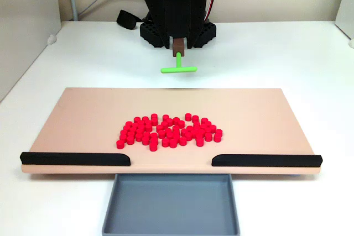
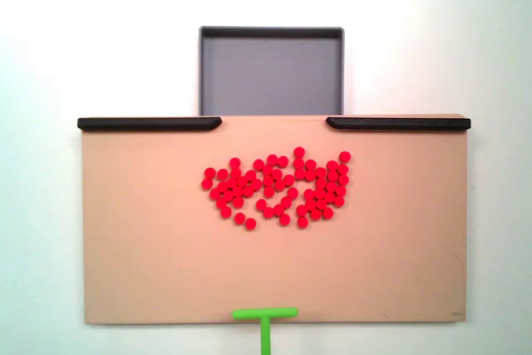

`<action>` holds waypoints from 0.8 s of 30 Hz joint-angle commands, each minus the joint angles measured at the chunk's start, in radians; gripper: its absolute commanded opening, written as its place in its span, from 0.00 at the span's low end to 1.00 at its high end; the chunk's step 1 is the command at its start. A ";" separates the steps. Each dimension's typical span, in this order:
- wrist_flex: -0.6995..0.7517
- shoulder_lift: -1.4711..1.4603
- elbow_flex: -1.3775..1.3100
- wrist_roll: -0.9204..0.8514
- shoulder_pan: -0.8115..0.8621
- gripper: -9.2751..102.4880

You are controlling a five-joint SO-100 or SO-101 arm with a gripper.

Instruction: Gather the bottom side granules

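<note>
White table (image 1: pixel 287 53); on it you have a smooth tan board (image 1: pixel 83 114) with two black rails and a grey tray (image 1: pixel 171 205) at its gap. Granules (image 1: pixel 168 131), glossy red stubby cylinders, cluster mid-board. Your gripper (image 1: pixel 178 45) clamps the green T-stick (image 1: pixel 178 69), off the far edge.

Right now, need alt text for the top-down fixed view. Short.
Dozens of red granules lie clustered on a tan board, nearer its top edge. Two black rails line that edge, with a gap between them opening onto a grey tray. A green T-shaped stick sits at the bottom edge.
</note>
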 commanded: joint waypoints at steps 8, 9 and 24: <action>-0.006 -0.008 -0.014 -0.067 0.052 0.08; -0.008 -0.017 -0.017 -0.074 0.055 0.08; -0.175 -0.144 -0.020 -0.026 0.043 0.08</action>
